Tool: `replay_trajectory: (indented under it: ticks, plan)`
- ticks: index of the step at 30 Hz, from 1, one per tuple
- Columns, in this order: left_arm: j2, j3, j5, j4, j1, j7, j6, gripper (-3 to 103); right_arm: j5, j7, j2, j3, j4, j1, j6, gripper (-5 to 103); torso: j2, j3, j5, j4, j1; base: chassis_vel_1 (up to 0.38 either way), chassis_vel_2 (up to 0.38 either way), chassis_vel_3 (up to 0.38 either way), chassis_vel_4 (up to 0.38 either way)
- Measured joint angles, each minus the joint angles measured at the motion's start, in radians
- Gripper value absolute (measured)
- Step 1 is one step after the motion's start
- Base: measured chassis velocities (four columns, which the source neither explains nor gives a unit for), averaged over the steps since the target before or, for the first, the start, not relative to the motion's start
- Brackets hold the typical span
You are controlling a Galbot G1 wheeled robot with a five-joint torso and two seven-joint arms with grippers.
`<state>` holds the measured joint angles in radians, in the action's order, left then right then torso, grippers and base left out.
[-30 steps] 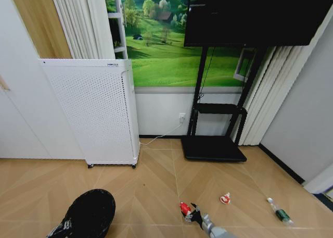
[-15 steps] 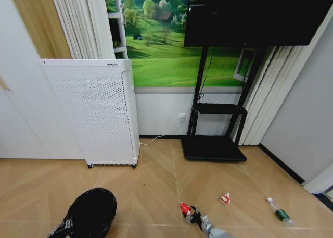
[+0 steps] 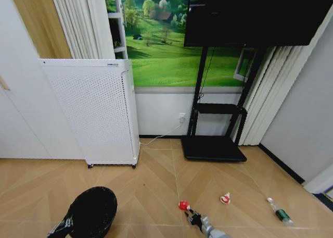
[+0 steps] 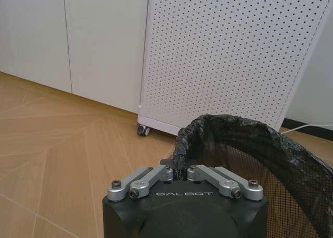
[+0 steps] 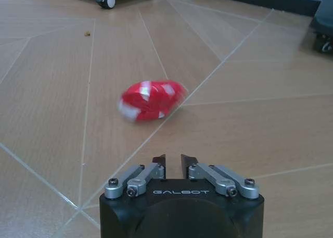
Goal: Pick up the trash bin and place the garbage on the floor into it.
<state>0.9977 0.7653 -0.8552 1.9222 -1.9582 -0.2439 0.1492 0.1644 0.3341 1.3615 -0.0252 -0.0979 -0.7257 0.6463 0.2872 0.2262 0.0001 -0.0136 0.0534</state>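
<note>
Red-and-white crumpled wrapper [image 5: 151, 99] lies loose on the floor [image 3: 156, 186], low centre of the head view, just ahead of the right gripper [image 5: 173, 160]; its fingers are nearly pressed together, a thin gap, touching nothing. Step in hand: collecting the first litter piece, apparently not secured. Next move calls for spreading and closing around it. Trash bin [image 3: 93, 212], lower left, has its rim pinched by the left gripper [image 4: 178, 171]
</note>
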Motion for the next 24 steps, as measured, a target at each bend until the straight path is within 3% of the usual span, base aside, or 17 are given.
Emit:
replay_trajectory:
  ticks: [8,10,13,17,18,19,20,22,24]
  plan:
    - [-0.036,-0.032,-0.028,-0.023,0.044,-0.022,-0.005,7,-0.031,-0.001,-0.047,-0.012,-0.029,-0.021,0.071,-2,0.000,0.000,-0.0003,-0.0002,0.000,0.000,0.000,0.000,0.000]
    - [-0.037,-0.037,-0.030,-0.023,0.047,-0.022,-0.006,7,-0.030,-0.005,-0.049,-0.018,-0.035,-0.030,0.082,3,0.000,0.000,-0.0002,-0.0002,0.000,0.000,0.000,0.000,0.000]
    - [-0.038,-0.044,-0.030,-0.025,0.051,-0.024,-0.007,7,-0.025,-0.018,-0.050,-0.019,-0.053,-0.051,0.099,19,0.000,0.000,-0.0001,0.0001,0.000,0.000,0.000,0.000,0.000]
    - [-0.039,-0.044,-0.030,-0.024,0.051,-0.025,-0.007,7,-0.020,-0.030,-0.048,-0.018,-0.061,-0.059,0.111,24,0.000,0.000,-0.0001,0.0000,0.000,0.000,0.000,0.000,0.000]
    - [-0.039,-0.044,-0.030,-0.024,0.051,-0.025,-0.007,7,-0.017,-0.034,-0.047,-0.017,-0.064,-0.061,0.116,35,0.000,0.000,-0.0001,-0.0001,0.000,0.000,0.000,0.000,0.000]
    - [-0.040,-0.044,-0.030,-0.024,0.050,-0.024,-0.007,7,-0.014,-0.038,-0.046,-0.016,-0.070,-0.064,0.121,35,0.000,0.000,-0.0001,0.0000,0.000,0.000,0.000,0.000,0.000]
    - [-0.040,-0.042,-0.030,-0.024,0.048,-0.023,-0.007,7,-0.010,-0.043,-0.046,-0.013,-0.082,-0.071,0.129,46,0.000,0.000,-0.0001,0.0001,0.000,0.000,0.000,0.000,0.000]
    - [-0.041,-0.040,-0.030,-0.024,0.046,-0.022,-0.007,7,-0.008,-0.049,-0.046,-0.006,-0.094,-0.077,0.137,46,0.000,0.000,-0.0001,0.0002,0.000,0.000,0.000,0.000,0.000]
    - [-0.042,-0.035,-0.030,-0.024,0.042,-0.020,-0.006,7,-0.006,-0.057,-0.047,0.024,-0.131,-0.090,0.151,57,0.000,0.000,-0.0001,0.0000,0.000,0.000,0.000,0.000,0.000]
